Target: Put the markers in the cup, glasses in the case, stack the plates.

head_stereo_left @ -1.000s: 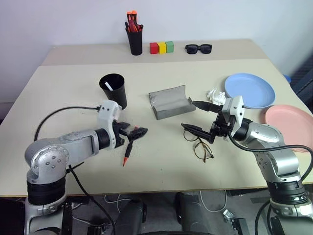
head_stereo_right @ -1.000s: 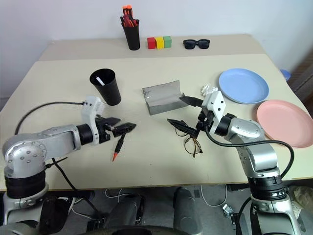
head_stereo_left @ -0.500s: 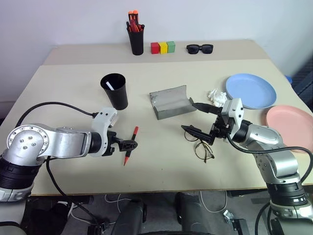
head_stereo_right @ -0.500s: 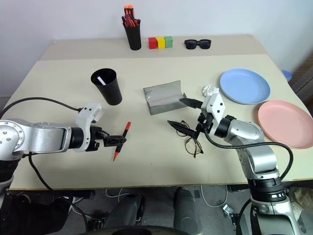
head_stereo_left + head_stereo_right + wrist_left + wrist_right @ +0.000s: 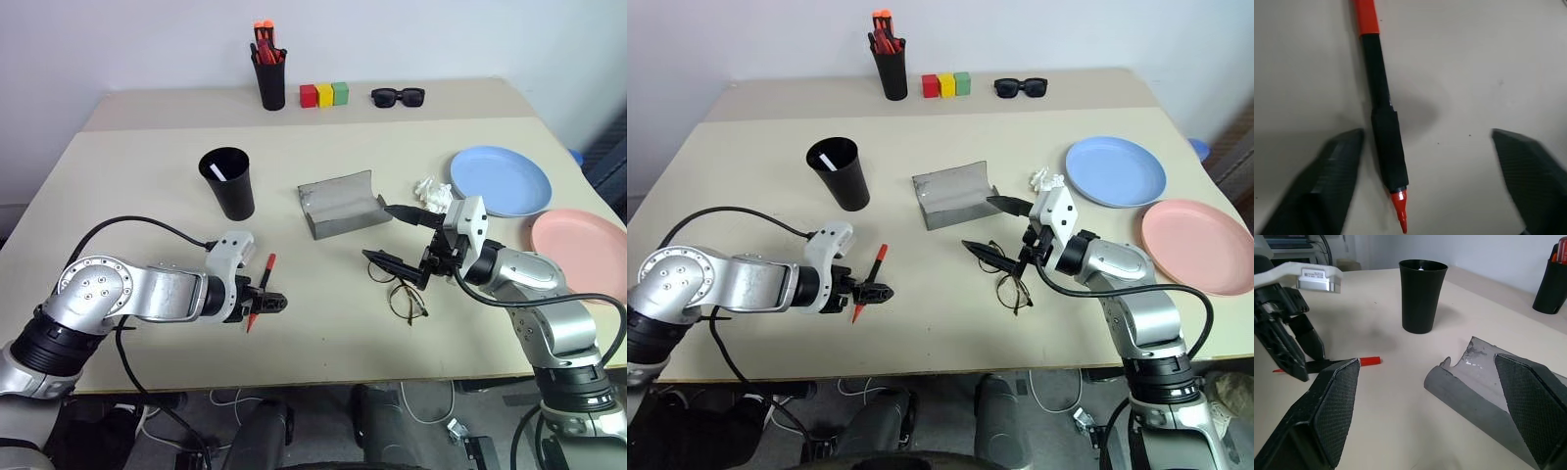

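On the beige tabletop the 2 arms are working apart, the left one low over the near-left part and the right one hovering near the middle. The black tumbler is standing upright beyond the left arm, with the white marker already leaning inside it. The left gripper is lying low beside the red marker, which is resting flat with its long axis running from its near tip away toward its red far end. In the left wrist view its black barrel is sitting between the 2 fingers, close against one and well apart from the other, so the fingers are partly open and not yet gripping it. The right gripper is hanging with its fingers wide and empty above the wire-framed glasses, just in front of the open grey case. The left arm is far nearer the marker, and closing across the barrel looks like the move in hand.
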Motion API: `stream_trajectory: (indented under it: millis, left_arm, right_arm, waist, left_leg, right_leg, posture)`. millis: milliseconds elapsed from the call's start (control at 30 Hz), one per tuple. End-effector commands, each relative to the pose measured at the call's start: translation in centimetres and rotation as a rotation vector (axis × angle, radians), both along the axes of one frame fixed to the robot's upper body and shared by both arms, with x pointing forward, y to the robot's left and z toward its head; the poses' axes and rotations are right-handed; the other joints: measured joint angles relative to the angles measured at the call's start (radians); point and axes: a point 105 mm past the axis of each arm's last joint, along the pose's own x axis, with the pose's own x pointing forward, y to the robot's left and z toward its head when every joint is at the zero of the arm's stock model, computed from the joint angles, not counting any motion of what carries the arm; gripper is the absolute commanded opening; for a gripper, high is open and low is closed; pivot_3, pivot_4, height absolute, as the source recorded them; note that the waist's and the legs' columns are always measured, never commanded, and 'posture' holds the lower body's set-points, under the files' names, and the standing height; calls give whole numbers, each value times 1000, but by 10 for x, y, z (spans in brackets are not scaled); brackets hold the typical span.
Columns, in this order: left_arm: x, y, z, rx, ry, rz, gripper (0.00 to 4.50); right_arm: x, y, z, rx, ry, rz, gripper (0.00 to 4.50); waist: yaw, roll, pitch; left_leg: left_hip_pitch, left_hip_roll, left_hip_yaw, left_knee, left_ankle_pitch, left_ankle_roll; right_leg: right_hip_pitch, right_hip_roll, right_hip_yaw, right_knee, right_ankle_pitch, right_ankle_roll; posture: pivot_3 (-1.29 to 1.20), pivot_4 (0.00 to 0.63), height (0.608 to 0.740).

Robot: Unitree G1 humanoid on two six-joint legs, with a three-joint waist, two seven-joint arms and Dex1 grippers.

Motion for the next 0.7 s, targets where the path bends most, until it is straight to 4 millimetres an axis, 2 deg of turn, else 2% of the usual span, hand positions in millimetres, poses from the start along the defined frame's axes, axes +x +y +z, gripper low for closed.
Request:
stream_trajectory:
  millis: [33,133,267,400,567,700]
  left_arm:
    - [-3,-2,1,-16,15,-28,1653]
    - [-5,3,-1,6,30,-36,107]
    - [-5,6,-2,15,38,-28,45]
    - [3,14,3,78,-9,6,45]
    - [22,26,32,170,-166,5,45]
    - [24,30,44,185,-205,-29,45]
  right_arm:
    - [-1,2,10,0,-53,7,4500]
    - [0,2,11,4,-55,5,4500]
    - [0,2,11,-1,-57,3,4500]
    - [0,2,11,-1,-57,0,4500]
    - [0,3,11,-3,-59,2,4500]
    - [1,3,10,-6,-60,4,4500]
  waist:
    - [0,0,0]
    - [0,0,0]
    - [-1,0,0]
    - [0,0,0]
    - [0,0,0]
    - [-4,0,0]
  left_leg:
    - [0,0,0,0,0,0]
    - [0,0,0,0,0,0]
    - [0,0,0,0,0,0]
    - [0,0,0,0,0,0]
    - [0,0,0,0,0,0]
    - [0,0,1,-1,0,0]
  right_leg:
    - [0,0,0,0,0,0]
    - [0,0,0,0,0,0]
    - [0,0,0,0,0,0]
    - [0,0,0,0,0,0]
    - [0,0,0,0,0,0]
    - [0,0,0,0,0,0]
  posture:
    - [0,150,740]
    - [0,150,740]
    - [0,150,740]
    - [0,150,740]
    - [0,150,740]
    - [0,150,740]
